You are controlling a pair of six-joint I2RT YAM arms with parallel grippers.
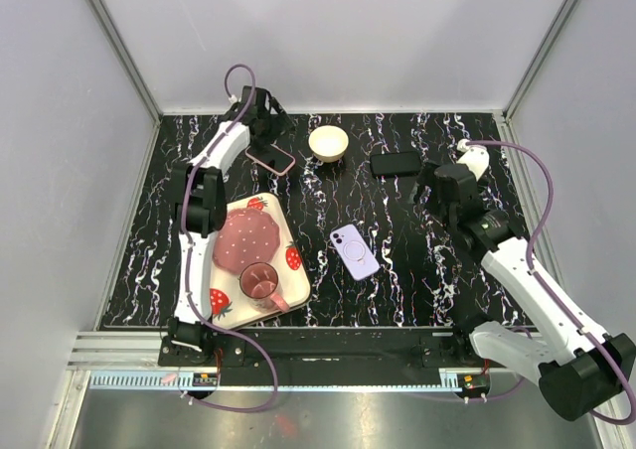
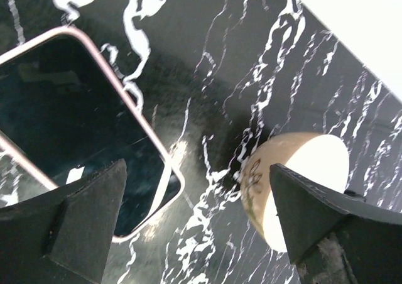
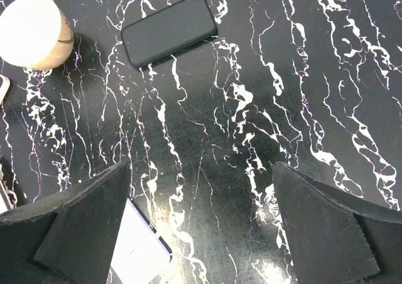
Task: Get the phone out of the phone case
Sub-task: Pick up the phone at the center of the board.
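Left claw spread fully, holding nothing. The pink-cased phone lies flat on the table, partly beneath one finger and extending outside it. Right claw equally wide, empty. I judge the phone rigid and slick, the case rim pliable: grip the long edges

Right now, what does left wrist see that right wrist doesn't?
Left wrist only: the pink-rimmed phone, screen up, and a strip of white wall. Right wrist only: the black phone and a corner of a pale phone; slivers at its left edge are unidentifiable. Both: the cream bowl and the black marbled table.
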